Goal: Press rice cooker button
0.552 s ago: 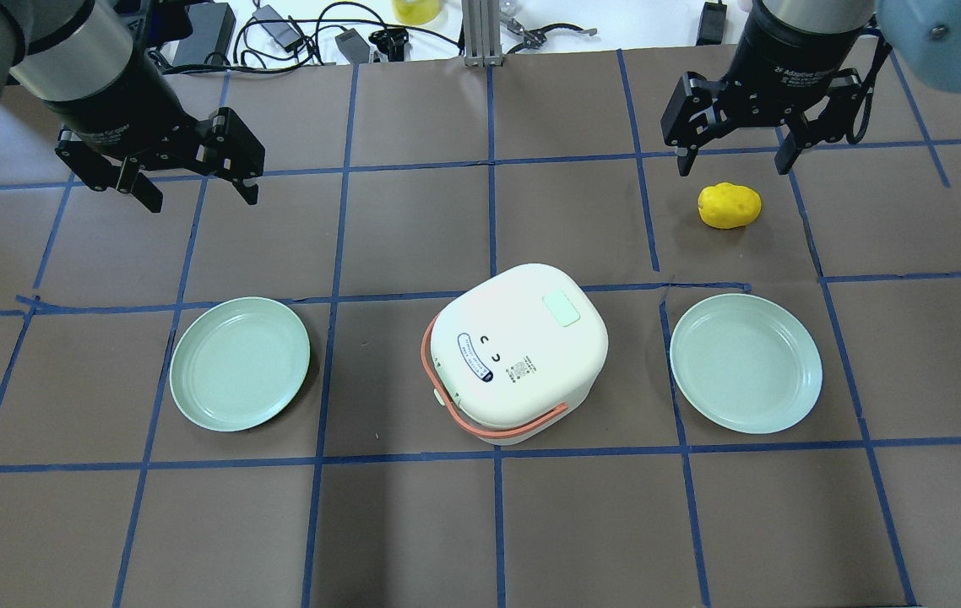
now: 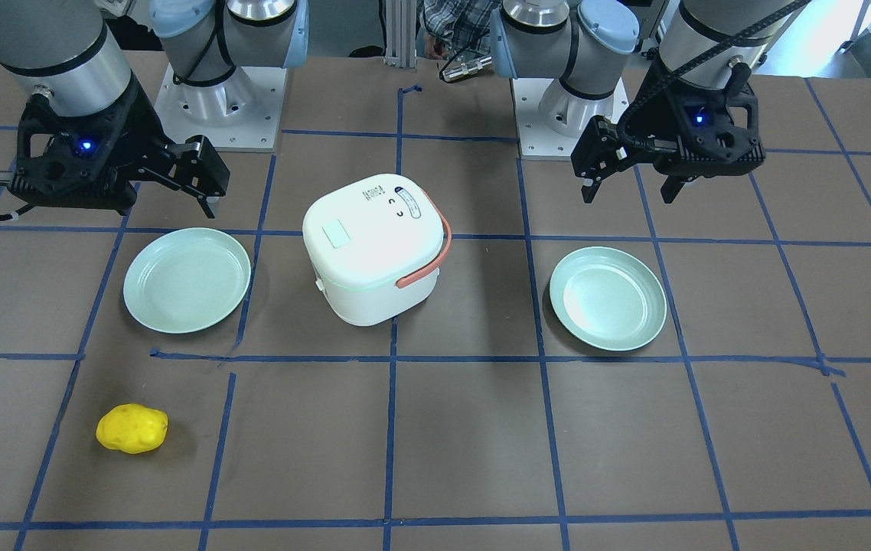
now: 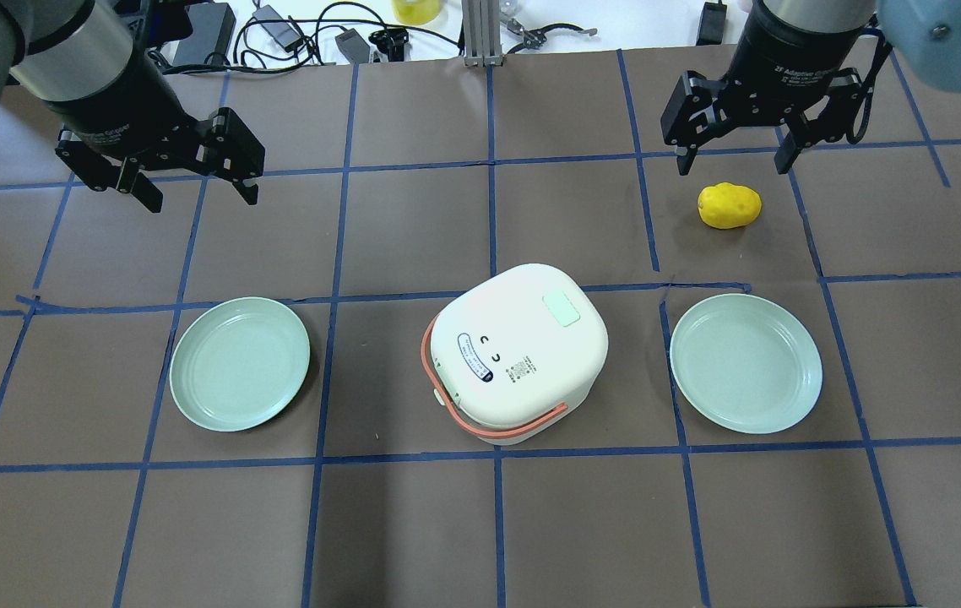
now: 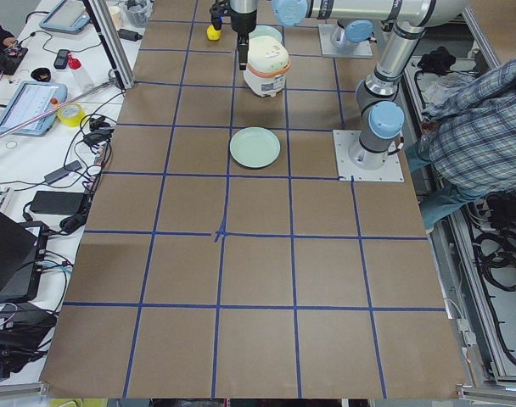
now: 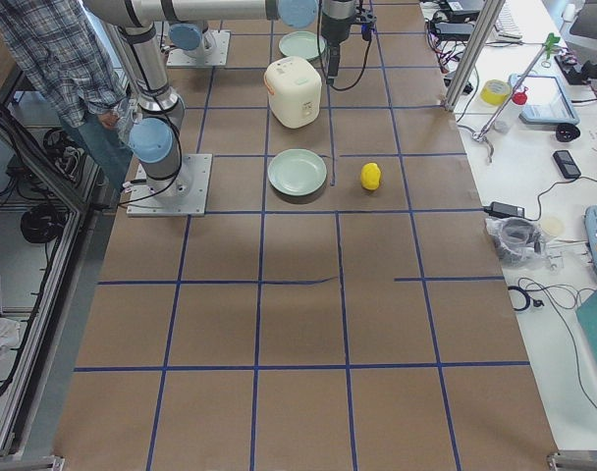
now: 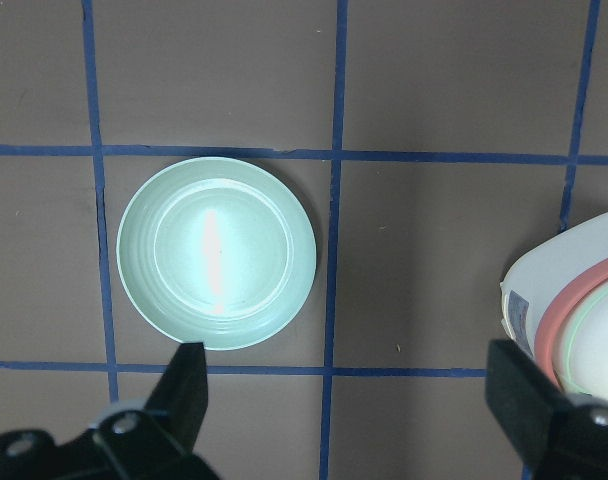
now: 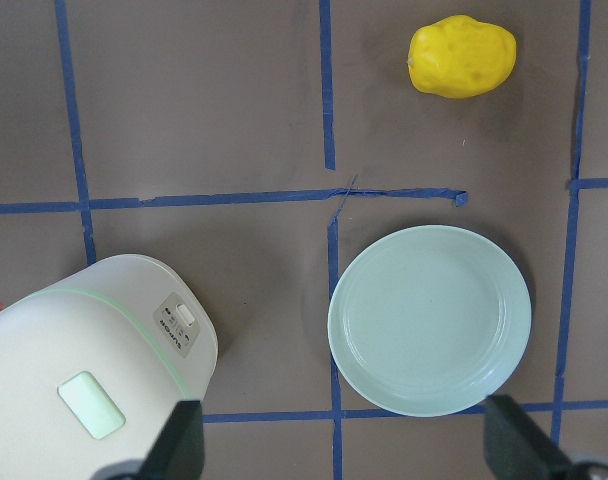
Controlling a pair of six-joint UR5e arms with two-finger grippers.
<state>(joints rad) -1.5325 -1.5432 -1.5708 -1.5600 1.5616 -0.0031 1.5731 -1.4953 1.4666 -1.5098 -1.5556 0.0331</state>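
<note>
Both grippers hang wide open and hold nothing. The left gripper (image 3: 200, 196) is above the table's left half, and the right gripper (image 3: 732, 165) is above its right half. The rice cooker (image 3: 523, 355) sits mid-table, well apart from both, with its lid seemingly closed.

The rice cooker (image 3: 518, 350) stands upright near the middle of the brown table (image 3: 413, 523), sitting over a crossing of the blue tape lines (image 3: 495, 507) and turned at an angle to that grid. It's a small white body with rounded corners, and its lid is shut. From over the robot's shoulders, 1 coral-orange handle (image 3: 514, 428) lies folded down around the left and near edges. The lid carries 1 pale green rectangular patch (image 3: 561, 308) toward its far right corner and an oval label (image 3: 476, 356) toward the left. A thin pale green rim line (image 2: 359, 287) runs under the lid. On the far right wall is 1 small grey panel (image 7: 180, 322) with a white switch.
</note>
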